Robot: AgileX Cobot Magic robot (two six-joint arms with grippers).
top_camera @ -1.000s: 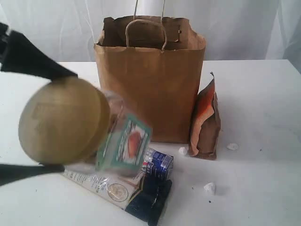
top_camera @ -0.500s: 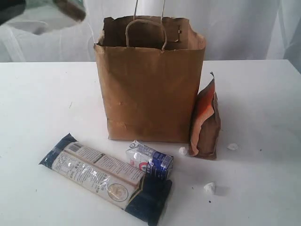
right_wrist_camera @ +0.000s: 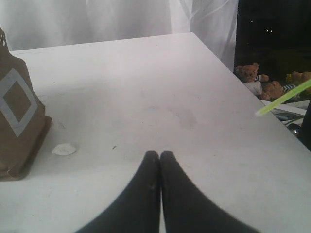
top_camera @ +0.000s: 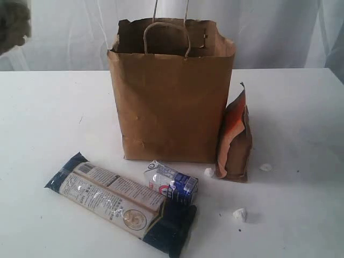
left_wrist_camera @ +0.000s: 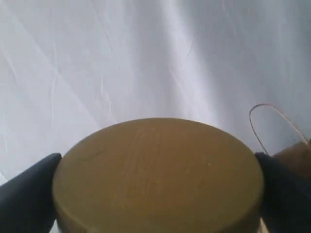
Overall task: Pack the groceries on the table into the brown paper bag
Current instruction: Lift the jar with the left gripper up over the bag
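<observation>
My left gripper [left_wrist_camera: 158,156] is open wide around the big olive-lidded jar [left_wrist_camera: 158,179], one dark finger [left_wrist_camera: 29,194] on each side of the lid. In the exterior view they are only a blur at the top left corner [top_camera: 13,24]. The brown paper bag [top_camera: 172,102] stands upright mid-table, and its loop handle [left_wrist_camera: 272,119] shows beside the jar. The long dark-blue packet [top_camera: 121,201] and the small white-blue carton [top_camera: 171,183] lie in front of the bag. The orange-brown pouch [top_camera: 235,140] leans on its right side. My right gripper [right_wrist_camera: 160,154] is shut and empty, low over bare table [right_wrist_camera: 146,87].
Small white crumbs [top_camera: 239,214] [top_camera: 265,167] [top_camera: 209,172] lie on the tabletop [top_camera: 48,107] near the pouch [right_wrist_camera: 17,121], one of them [right_wrist_camera: 64,149] close to my right gripper. The table's right edge [right_wrist_camera: 252,116] drops off, with teddy bears [right_wrist_camera: 252,77] beyond. White curtains hang behind.
The jar in my left gripper has risen from close in front of the exterior camera up to the top left corner, uncovering the packet and carton. The right gripper has not moved.
</observation>
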